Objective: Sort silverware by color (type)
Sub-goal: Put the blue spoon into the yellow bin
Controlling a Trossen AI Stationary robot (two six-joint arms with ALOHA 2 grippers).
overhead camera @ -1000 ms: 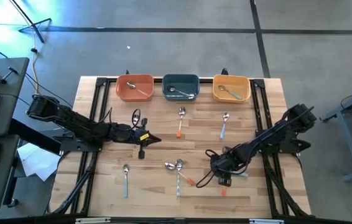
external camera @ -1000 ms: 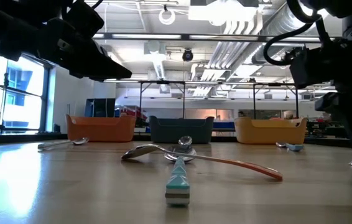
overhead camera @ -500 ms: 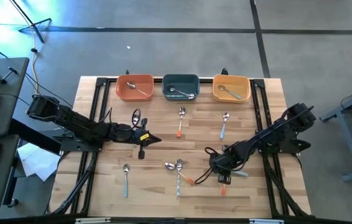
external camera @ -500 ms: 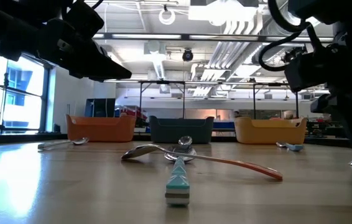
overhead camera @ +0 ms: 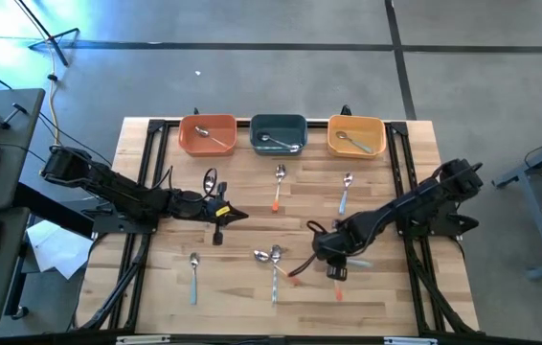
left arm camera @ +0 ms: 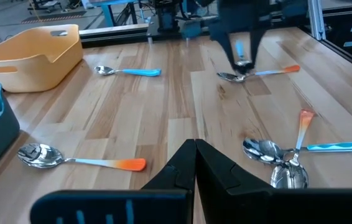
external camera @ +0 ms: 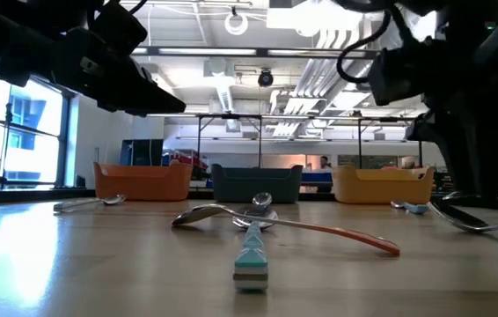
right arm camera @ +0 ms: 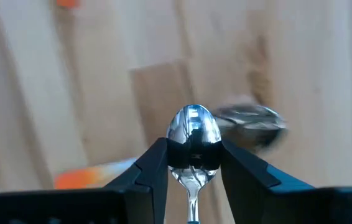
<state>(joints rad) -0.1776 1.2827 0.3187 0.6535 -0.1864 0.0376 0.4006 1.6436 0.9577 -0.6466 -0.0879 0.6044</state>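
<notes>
The bench (overhead camera: pixel 156 297) carries three bowls along its far edge: an orange bowl (overhead camera: pixel 207 134) toward the far left corner, a teal bowl (overhead camera: pixel 278 133) at the middle and a yellow bowl (overhead camera: pixel 356 136) toward the far right corner, each already holding a piece of silverware.

The left arm waits over the left half of the bench, its left hand (overhead camera: pixel 236 214) closed on nothing.

The right arm reaches in from the right edge, and the right hand (overhead camera: pixel 336 271) sits near the near edge, right of centre. Its fingers are pinched on a light blue spoon (right arm camera: pixel 192 138) just below the shiny head (the wrist view shows the head standing up between the two fingers). An orange-handled spoon (left arm camera: pixel 260 73) lies on the bench right under it.

Loose pieces remain: an orange-handled spoon (overhead camera: pixel 279 185) and a blue-handled spoon (overhead camera: pixel 345 193) at mid-bench, a blue-handled spoon (overhead camera: pixel 193 274) near the near left, and a tangle of two pieces (overhead camera: pixel 275 262) at the near middle.

The step in hand looks like the pickup of one spoon. Next it wants a lift clear of the neighbour, then a carry to the bowl matching its handle colour, probably the yellow one, which holds a blue-handled piece.
</notes>
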